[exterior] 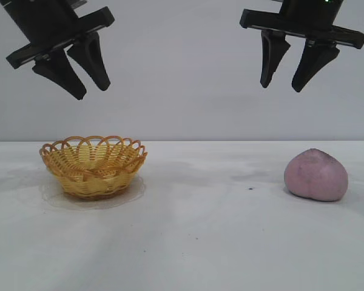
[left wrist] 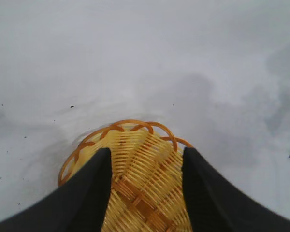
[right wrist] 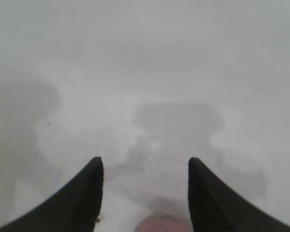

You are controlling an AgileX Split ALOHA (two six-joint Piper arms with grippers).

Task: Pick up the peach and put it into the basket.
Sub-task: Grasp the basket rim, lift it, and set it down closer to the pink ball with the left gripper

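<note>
- Exterior: basket (exterior: 93, 166) on table (exterior: 200, 242); peach (exterior: 316, 175) well to its right. Left gripper (exterior: 79, 79) high above basket, right gripper (exterior: 284, 73) above peach; both partly open, empty.
- Left wrist: basket (left wrist: 142, 179) between fingers (left wrist: 87, 203).
- Right wrist: peach (right wrist: 160, 224) edge between fingers (right wrist: 77, 203).

Yellow woven basket (exterior: 93, 168) with orange-brown looped rim. Dull pinkish-purple peach (exterior: 316, 175), matte. Black left end effector (exterior: 82, 76) and black right end effector (exterior: 284, 74). White surface (exterior: 194, 236), faintly grey-smudged, few dark specks. Pale grey wall (exterior: 182, 91).
</note>
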